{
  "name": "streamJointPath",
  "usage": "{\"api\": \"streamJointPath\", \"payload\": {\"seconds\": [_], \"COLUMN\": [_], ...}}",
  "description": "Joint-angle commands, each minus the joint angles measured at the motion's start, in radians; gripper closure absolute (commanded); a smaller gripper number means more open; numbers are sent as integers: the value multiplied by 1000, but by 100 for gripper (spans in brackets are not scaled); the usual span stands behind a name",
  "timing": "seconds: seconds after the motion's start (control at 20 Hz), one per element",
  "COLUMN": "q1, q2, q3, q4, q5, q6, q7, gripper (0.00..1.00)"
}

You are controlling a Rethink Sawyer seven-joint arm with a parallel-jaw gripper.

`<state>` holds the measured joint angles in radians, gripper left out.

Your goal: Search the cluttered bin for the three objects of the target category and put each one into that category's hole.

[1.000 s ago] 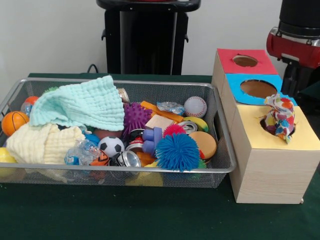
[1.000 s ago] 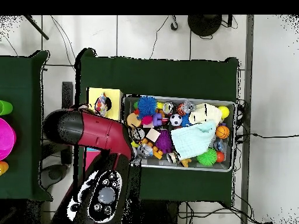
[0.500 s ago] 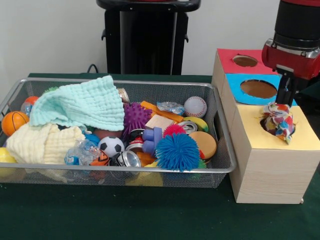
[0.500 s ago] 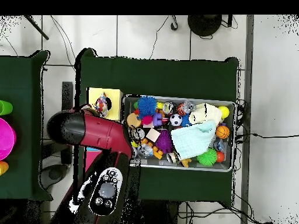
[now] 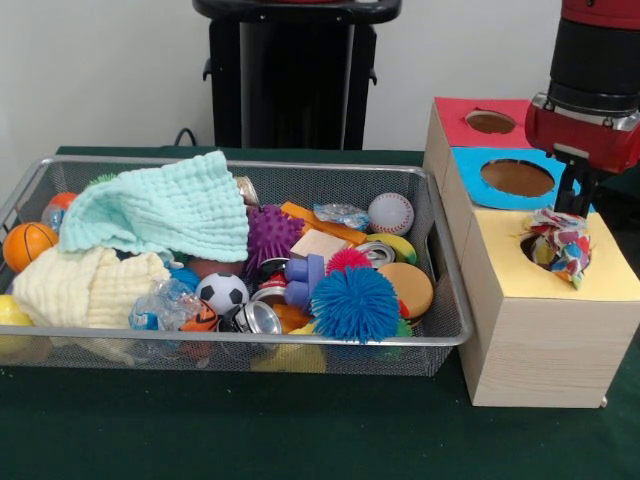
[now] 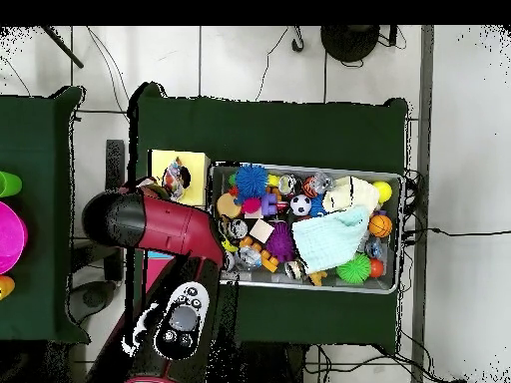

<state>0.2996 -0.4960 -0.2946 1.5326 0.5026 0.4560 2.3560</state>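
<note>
A multicoloured patchwork cloth sits crumpled in the hole of the yellow box top, with part of it sticking out above the rim. My gripper hangs just above and behind the cloth, under the red and black arm. In the overhead view the arm covers the gripper, and the cloth shows on the yellow box. A mint green cloth and a pale yellow cloth lie at the left of the wire bin.
The box also has a blue top with a hole and a red top with a hole. The bin holds several balls, cans, a blue spiky ball, a purple spiky ball and a baseball.
The arm came in over the yellow box, then moved down and slightly right. The patchwork cloth has sunk lower into the yellow hole.
</note>
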Motion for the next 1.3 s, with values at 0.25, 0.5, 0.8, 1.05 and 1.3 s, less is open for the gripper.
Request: {"api": "streamJointPath", "payload": {"seconds": [0.25,0.5,0.8,1.05,1.3], "q1": [-17,15,11,16,18], "q2": [115,159,191,222,226], "q3": [67,0,-29,-48,-56], "q4": [14,-48,-80,-108,-106], "q5": [-14,0,4,14,20], "q6": [-92,-84,-97,-99,-78], "q7": [155,206,203,213,211], "gripper": [100,100,100,100,100]}}
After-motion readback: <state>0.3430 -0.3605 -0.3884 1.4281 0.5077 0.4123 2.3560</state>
